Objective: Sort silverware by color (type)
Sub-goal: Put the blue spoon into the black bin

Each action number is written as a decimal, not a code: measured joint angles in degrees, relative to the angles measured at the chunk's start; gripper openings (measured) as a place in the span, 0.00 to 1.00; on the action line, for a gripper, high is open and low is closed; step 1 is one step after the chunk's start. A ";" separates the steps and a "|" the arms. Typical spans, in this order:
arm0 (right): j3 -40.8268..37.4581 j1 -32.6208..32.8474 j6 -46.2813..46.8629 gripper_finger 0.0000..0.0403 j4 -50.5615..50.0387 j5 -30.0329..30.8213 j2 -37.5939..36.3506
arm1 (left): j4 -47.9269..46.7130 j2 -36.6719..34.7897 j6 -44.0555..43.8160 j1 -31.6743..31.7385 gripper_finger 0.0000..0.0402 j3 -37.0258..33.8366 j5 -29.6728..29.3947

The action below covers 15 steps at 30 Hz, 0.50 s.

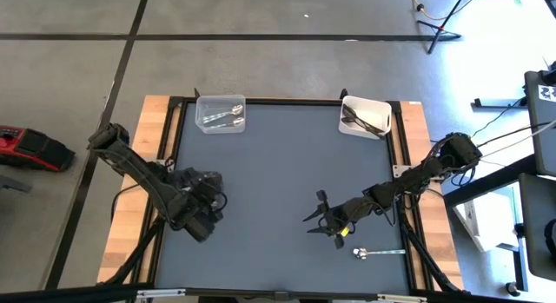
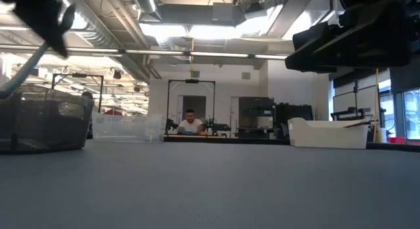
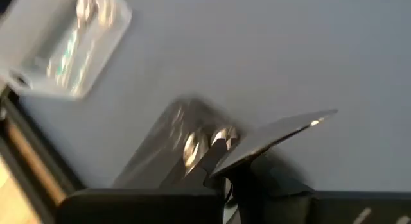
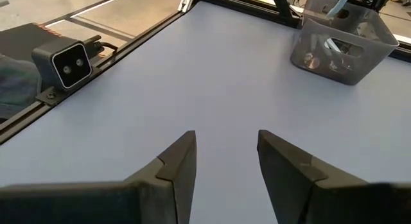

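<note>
I am working over the dark grey-blue desk point(image 1: 278, 181), and going from the biggest things down: the clear plastic bin point(image 1: 221, 115) at the far left corner is holding shiny silver spoons, the white plastic bin point(image 1: 364, 117) at the far right corner is holding dark grey utensils

The right tool point(image 1: 327, 219) is hovering low over the near right part of the desk, its two dark fingers point(image 4: 172, 166) standing apart with bare desk between them, holding nothing. The left tool point(image 1: 201, 209) is moving over the near left part of the desk; its wrist view is too blurred for me to say how its fingers are standing

The one loose piece I am seeing is a small shiny silver utensil point(image 1: 379, 251) lying flat on the desk just beside the right tool, toward the near right edge. Its long axis is running across the desk, the broader head pointing toward the middle and the thin handle toward the right rail

I am judging the pickup is next: I should be turning the wrist so the fingers close across the handle, not along it, and coming down near the middle of its length so it is not tipping
</note>
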 joint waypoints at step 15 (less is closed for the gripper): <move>0.00 0.00 0.01 0.38 -0.11 0.04 0.00 | 4.54 0.03 -2.85 1.90 0.02 -14.60 14.35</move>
